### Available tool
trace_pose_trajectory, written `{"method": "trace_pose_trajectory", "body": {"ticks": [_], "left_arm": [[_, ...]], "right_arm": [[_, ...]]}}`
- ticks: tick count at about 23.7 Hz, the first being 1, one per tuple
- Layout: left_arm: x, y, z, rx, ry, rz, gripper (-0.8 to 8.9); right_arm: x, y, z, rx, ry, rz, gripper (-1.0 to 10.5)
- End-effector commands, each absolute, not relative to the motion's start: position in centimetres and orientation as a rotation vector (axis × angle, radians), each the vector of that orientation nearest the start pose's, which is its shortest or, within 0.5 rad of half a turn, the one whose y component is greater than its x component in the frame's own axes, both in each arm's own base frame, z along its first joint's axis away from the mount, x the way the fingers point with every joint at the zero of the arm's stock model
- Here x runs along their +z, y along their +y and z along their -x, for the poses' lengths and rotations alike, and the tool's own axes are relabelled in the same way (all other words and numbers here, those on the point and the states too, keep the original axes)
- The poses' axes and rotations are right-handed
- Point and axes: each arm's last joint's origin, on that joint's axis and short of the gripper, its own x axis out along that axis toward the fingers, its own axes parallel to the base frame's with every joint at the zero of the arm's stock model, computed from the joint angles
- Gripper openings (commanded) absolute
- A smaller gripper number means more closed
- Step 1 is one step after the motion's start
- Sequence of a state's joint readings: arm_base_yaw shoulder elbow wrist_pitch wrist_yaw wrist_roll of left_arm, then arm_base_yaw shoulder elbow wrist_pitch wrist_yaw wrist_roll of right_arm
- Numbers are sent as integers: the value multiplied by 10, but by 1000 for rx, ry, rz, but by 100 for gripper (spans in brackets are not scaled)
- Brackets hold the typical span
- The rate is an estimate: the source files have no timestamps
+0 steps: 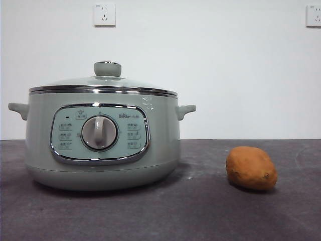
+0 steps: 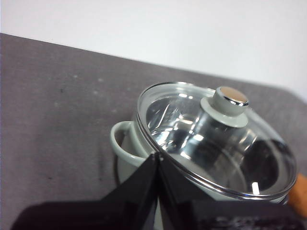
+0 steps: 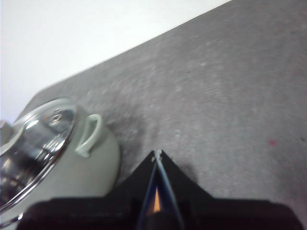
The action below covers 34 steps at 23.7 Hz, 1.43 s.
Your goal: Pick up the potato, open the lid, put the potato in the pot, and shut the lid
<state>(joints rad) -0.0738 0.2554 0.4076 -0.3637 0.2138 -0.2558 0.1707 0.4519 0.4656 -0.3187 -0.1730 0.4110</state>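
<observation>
The pale green pot stands left of centre on the dark table, its control dial facing the front view. The glass lid with its green knob sits closed on it. The orange-brown potato lies on the table to the pot's right, apart from it. No arm shows in the front view. My left gripper hovers shut and empty short of the pot. My right gripper is shut and empty, held up short of the pot and the potato.
A white wall with two power sockets stands behind the table. Dark grey tabletop spreads around the pot and the potato. A sliver of orange potato shows at the edge of the left wrist view.
</observation>
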Motion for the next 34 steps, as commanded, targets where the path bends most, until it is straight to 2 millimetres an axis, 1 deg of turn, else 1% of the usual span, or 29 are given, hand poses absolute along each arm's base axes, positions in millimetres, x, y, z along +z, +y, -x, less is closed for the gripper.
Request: {"method": "trace_pose_trajectory", "body": {"ticks": [1, 4, 7, 10, 13, 14, 15, 17, 18, 23, 25, 28, 31, 34], "left_arm": [[260, -13, -98, -270, 286, 152, -6], [274, -15, -109, -290, 359, 134, -5], [286, -18, -121, -359, 425, 148, -4], [295, -21, -132, -444, 481, 174, -4], [300, -23, -142, -510, 507, 194, -1], [302, -24, -145, -516, 515, 198, 3], [302, -24, -148, -515, 522, 199, 51], [301, -24, -151, -509, 526, 201, 315], [301, -24, -151, -507, 526, 201, 360], [306, -25, -153, -514, 480, 221, 356], [308, -26, -154, -538, 456, 221, 356], [309, -28, -154, -559, 448, 221, 355], [309, -31, -153, -573, 454, 228, 355], [309, -33, -153, -584, 455, 225, 355]], "right_arm": [[270, 28, -128, 325, 404, -334, -7], [284, 33, -142, 384, 472, -313, -2], [294, 37, -156, 462, 555, -270, -2], [298, 41, -168, 538, 631, -245, -1], [297, 44, -178, 571, 686, -250, 3], [294, 45, -181, 568, 704, -251, 24], [292, 45, -183, 562, 716, -252, 120], [290, 45, -185, 557, 734, -257, 427], [290, 45, -185, 553, 737, -257, 534], [290, 49, -187, 530, 739, -257, 535], [290, 59, -189, 486, 749, -203, 535], [284, 84, -196, 443, 796, -131, 535], [266, 106, -207, 345, 870, -62, 535], [237, 120, -224, 265, 969, -5, 533]]}}
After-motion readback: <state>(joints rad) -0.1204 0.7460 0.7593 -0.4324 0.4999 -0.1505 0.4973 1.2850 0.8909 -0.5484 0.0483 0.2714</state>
